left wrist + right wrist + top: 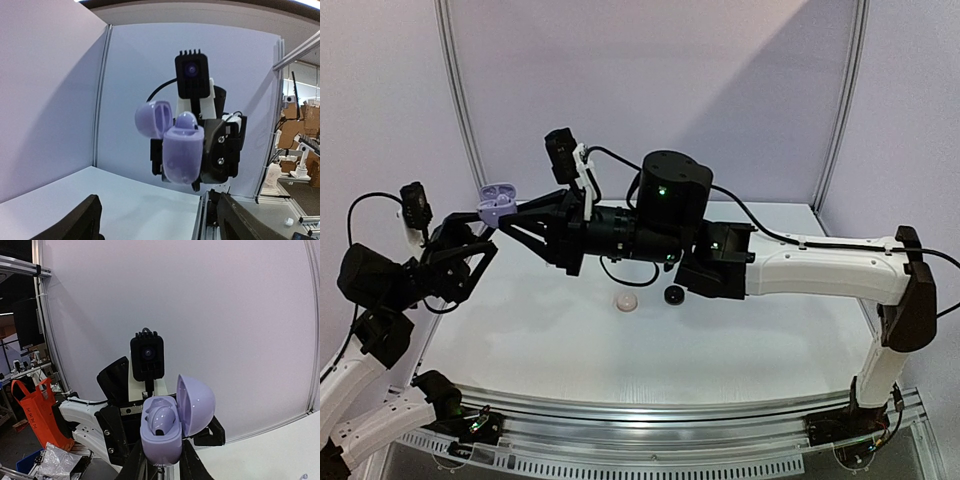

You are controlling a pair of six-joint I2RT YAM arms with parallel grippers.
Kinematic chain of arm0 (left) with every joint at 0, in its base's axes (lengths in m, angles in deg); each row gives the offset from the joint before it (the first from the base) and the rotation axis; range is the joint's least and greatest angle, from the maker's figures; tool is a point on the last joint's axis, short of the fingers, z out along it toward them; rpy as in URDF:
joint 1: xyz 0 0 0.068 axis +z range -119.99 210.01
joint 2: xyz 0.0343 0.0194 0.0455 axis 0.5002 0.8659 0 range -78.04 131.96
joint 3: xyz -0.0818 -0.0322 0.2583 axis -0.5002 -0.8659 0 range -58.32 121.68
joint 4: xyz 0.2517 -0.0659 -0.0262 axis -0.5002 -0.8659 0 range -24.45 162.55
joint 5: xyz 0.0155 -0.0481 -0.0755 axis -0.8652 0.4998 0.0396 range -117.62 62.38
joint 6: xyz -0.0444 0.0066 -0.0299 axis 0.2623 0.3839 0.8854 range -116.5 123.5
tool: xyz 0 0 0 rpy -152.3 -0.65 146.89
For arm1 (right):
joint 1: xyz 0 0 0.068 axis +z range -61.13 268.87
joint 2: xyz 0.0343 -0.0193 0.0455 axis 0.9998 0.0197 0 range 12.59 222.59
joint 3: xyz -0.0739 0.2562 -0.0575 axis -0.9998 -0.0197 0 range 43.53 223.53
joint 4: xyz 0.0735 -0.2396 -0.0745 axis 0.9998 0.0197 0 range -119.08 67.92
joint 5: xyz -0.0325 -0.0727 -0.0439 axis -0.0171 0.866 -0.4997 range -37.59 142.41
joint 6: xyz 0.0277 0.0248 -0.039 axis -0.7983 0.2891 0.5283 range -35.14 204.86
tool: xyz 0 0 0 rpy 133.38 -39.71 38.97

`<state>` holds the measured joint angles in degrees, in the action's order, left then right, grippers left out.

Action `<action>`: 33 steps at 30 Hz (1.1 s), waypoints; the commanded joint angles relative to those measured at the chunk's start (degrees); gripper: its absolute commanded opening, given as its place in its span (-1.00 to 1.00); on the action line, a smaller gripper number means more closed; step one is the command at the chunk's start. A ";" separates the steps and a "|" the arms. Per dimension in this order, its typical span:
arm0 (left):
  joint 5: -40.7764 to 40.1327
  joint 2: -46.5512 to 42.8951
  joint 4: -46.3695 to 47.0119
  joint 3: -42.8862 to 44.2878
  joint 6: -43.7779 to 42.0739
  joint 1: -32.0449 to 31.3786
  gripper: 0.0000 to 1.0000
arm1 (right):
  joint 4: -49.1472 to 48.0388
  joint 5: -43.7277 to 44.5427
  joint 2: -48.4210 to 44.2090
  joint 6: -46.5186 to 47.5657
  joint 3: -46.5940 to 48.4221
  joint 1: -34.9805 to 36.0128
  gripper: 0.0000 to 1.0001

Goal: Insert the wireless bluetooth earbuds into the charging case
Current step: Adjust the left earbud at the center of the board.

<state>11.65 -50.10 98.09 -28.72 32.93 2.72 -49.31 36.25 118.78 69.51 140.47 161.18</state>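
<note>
My right gripper is shut on the base of a lavender charging case and holds it high above the table's left side. The case's lid is swung open. A lavender rounded bud sits in one well; it also shows in the left wrist view. My left gripper is open and empty, just left of and below the case and facing it, with fingers wide apart. A small pale round piece and a small black one lie on the table; I cannot tell bud from case.
The white table has a metal rail along its near edge. Pale walls and upright poles close off the back and sides. The right arm spans the table from the right, above the two small pieces.
</note>
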 commanded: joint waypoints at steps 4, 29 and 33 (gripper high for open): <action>-4.19 0.10 -13.28 0.73 -5.90 1.84 0.65 | 2.13 5.82 -5.20 2.52 -2.61 -2.77 -1.00; -29.56 79.80 -72.70 63.66 -42.54 16.97 0.62 | 11.01 -2.59 -6.08 10.44 -9.30 -22.00 -1.00; -31.04 89.51 -74.44 72.12 -44.71 17.61 0.62 | 12.62 -2.50 -4.85 11.19 -8.22 -22.38 -1.00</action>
<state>-15.43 33.02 32.19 37.82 -7.29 19.20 -38.45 34.28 112.09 79.04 131.62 139.65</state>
